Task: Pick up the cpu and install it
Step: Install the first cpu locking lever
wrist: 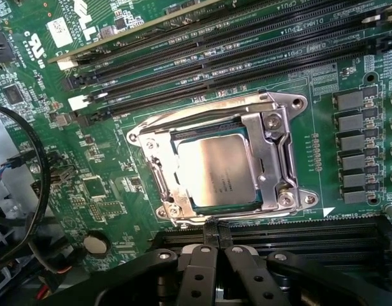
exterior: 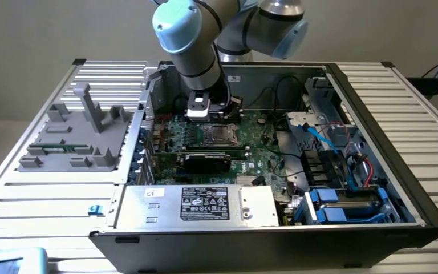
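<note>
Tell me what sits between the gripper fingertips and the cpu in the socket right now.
In the wrist view, the metal socket frame edge lies between the gripper and the cpu, which sits in the socket.

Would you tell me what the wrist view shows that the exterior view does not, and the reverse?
Wrist view alone: print on the memory slots, the socket frame's screws, and the fingers meeting beside the socket. Exterior view alone: the whole computer case, its labelled power supply, blue drive bays, the grey fixture and the arm. Both: the cpu lying in its socket on the green motherboard.
</note>
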Robot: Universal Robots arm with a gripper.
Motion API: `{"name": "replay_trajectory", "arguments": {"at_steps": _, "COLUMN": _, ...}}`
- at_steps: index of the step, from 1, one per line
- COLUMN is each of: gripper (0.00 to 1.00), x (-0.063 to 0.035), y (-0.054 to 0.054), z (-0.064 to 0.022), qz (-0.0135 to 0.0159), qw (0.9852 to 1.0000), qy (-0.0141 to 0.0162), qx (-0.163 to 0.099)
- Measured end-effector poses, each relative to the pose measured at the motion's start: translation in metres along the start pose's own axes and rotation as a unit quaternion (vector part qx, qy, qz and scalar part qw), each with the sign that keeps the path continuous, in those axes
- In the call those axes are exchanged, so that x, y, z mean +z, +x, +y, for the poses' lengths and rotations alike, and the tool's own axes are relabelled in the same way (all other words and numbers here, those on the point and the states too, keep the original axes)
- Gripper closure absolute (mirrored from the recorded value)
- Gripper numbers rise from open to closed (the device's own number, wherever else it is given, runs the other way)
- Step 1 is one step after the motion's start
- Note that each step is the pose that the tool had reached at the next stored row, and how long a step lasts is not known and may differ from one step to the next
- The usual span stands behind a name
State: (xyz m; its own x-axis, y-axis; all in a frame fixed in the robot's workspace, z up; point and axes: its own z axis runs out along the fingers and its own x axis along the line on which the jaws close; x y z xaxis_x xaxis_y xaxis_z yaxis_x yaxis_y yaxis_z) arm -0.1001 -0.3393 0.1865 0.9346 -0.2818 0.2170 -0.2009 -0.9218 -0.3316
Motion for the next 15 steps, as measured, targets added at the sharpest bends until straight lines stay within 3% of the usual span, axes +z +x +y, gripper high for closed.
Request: {"name": "replay_trajectory", "arguments": {"at_steps": 15, "gripper": 0.89, "x": -0.0001, "y": 0.0007, "z": 0.0007, "qz": 0.0000, "qw": 1.0000, "qy": 0.0000, "qx": 0.000}}
